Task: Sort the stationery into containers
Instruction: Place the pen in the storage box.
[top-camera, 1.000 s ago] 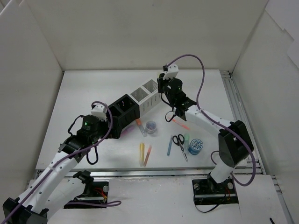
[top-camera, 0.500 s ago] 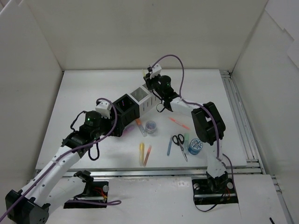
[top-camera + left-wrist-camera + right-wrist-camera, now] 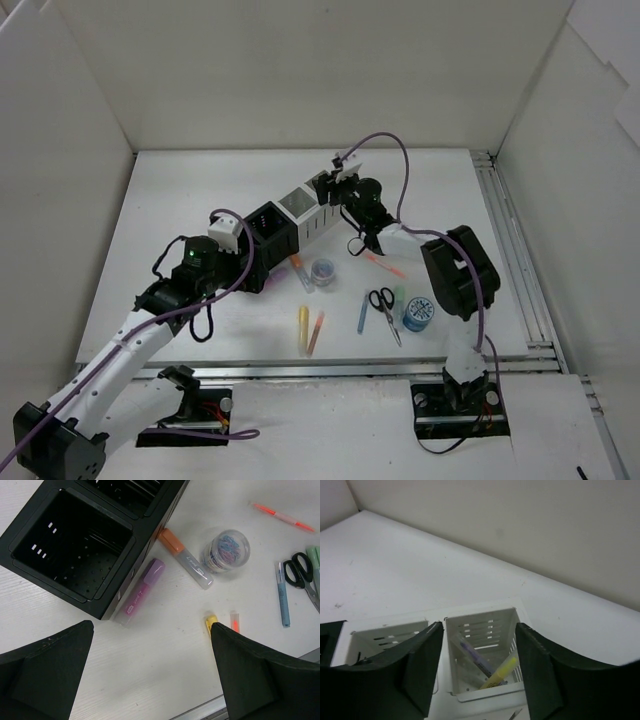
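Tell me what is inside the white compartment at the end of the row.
A yellow marker and a clear pen lie tilted inside the white end compartment. Much of the floor around them shows, and nothing smaller can be seen.

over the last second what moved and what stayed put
The right gripper swung left from beside the white compartments and now hangs open over the end one. The left gripper, also open, crept slightly forward. The scissors, tape roll and tub stayed put.

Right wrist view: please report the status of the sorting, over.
Both grippers: fingers open, empty. Right gripper over end white compartment, yellow marker inside. Left gripper above pink marker by black compartment. Nothing blocking.
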